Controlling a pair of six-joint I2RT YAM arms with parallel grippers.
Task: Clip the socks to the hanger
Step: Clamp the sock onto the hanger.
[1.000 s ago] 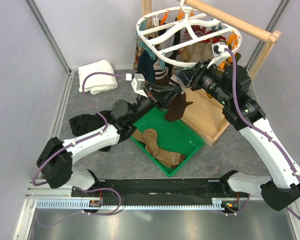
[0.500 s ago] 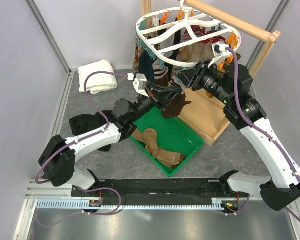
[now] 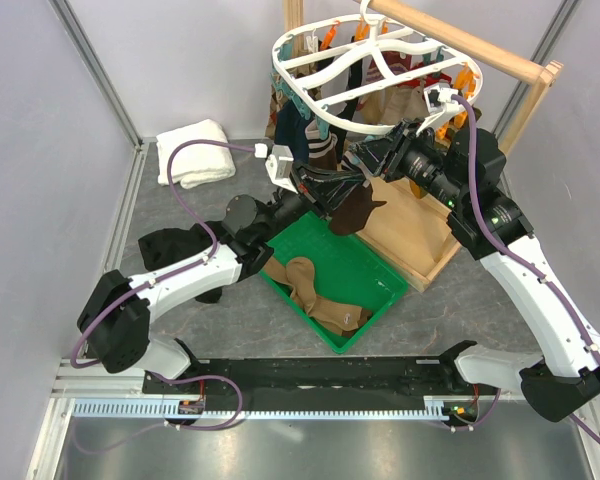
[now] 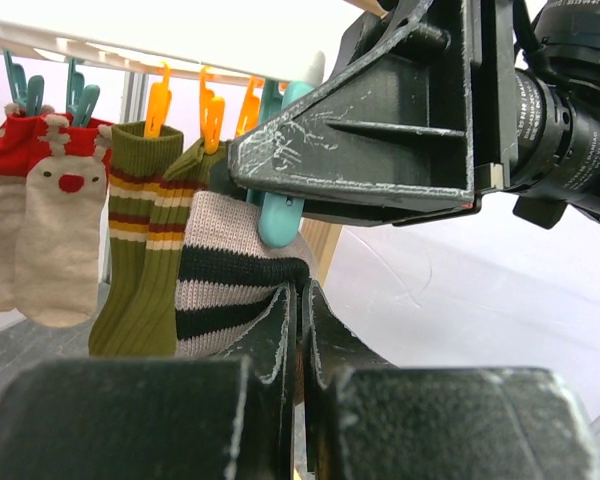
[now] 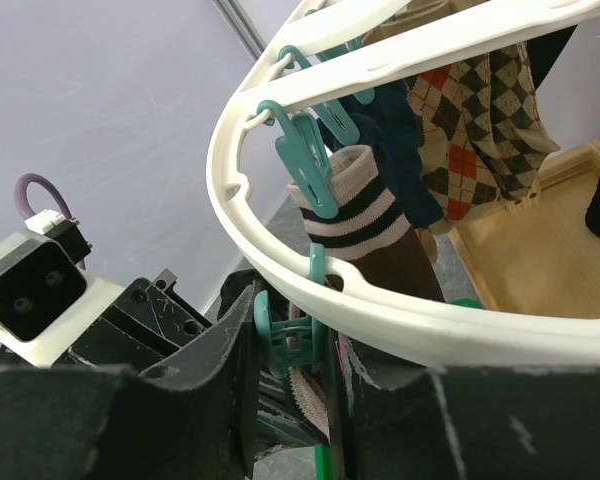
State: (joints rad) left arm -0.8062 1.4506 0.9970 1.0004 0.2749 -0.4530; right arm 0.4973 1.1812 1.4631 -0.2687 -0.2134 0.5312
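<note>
The white oval hanger (image 3: pixel 325 108) hangs from the wooden rail, with several socks clipped on it. My left gripper (image 3: pixel 332 190) is shut on the cuff of a dark brown sock with white stripes (image 3: pixel 356 213) and holds it up under the hanger's near rim. In the left wrist view the jaws (image 4: pixel 302 300) pinch the striped cuff (image 4: pixel 230 290) just below a teal clip (image 4: pixel 278 215). My right gripper (image 3: pixel 368 156) is shut on that teal clip (image 5: pixel 280 335) below the hanger rim (image 5: pixel 410 315), and the cuff (image 5: pixel 308 388) sits at the clip's mouth. Tan socks (image 3: pixel 318 295) lie in the green bin.
The green bin (image 3: pixel 378 268) sits at the centre, with a wooden tray (image 3: pixel 415 235) to its right. A white towel (image 3: pixel 195 152) lies at the back left and a black cloth heap (image 3: pixel 168 245) at the left. The wooden rail (image 3: pixel 460 45) crosses the back right.
My left gripper has barely moved with the striped sock under the hanger. The right gripper has stayed on the clip.
</note>
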